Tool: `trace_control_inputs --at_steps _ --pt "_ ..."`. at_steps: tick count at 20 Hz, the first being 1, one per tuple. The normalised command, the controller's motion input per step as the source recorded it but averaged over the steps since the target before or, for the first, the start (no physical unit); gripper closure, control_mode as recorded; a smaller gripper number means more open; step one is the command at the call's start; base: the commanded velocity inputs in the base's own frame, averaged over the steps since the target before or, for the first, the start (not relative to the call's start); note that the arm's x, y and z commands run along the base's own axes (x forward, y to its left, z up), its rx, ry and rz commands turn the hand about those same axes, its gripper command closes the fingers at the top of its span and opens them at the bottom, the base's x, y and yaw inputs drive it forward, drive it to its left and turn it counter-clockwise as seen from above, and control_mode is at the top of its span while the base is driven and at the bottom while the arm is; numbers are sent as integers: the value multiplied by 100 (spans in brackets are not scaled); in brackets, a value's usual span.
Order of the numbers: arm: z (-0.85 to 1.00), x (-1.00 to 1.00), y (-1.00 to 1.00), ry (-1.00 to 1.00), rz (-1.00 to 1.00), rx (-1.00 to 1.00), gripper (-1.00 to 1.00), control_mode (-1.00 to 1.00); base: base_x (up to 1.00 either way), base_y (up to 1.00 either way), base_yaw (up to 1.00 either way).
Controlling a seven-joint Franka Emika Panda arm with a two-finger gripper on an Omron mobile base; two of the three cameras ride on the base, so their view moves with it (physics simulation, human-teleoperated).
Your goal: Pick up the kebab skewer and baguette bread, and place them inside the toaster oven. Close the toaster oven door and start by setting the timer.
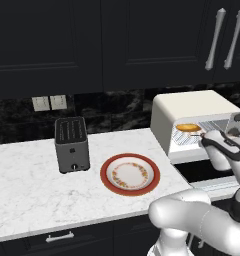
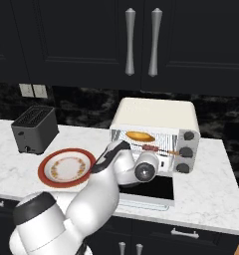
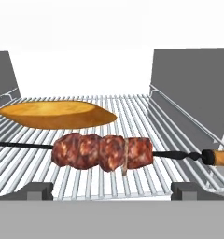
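Note:
The cream-white toaster oven (image 1: 192,102) (image 2: 156,112) stands with its dark glass door (image 2: 150,188) folded down flat. On the wire rack (image 3: 132,112) the golden baguette bread (image 3: 55,114) (image 2: 140,136) (image 1: 188,127) lies at the back left. The kebab skewer (image 3: 102,151) (image 2: 159,148) lies across the rack's front, reddish-brown chunks in the middle and the handle end to the right. My gripper (image 3: 111,189) (image 1: 204,136) sits at the oven mouth just in front of the skewer, open, its fingertips (image 3: 34,189) wide apart and touching nothing.
A red-rimmed plate (image 1: 104,175) (image 2: 44,169) lies bare on the marble counter left of the oven. Further left stands a dark grey slot toaster (image 1: 71,144) (image 2: 34,128). Grey knobs (image 2: 186,149) sit on the oven's right. Dark cabinets hang overhead.

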Motion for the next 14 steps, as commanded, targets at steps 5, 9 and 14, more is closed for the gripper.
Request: trace_control_inputs --at_steps 5,9,14 --pt "0 22 0 0 0 0 -100 -100 0 0 0" --pt "0 22 0 0 0 0 -100 -100 0 0 0" --pt "0 22 0 0 0 0 -100 -100 0 0 0"
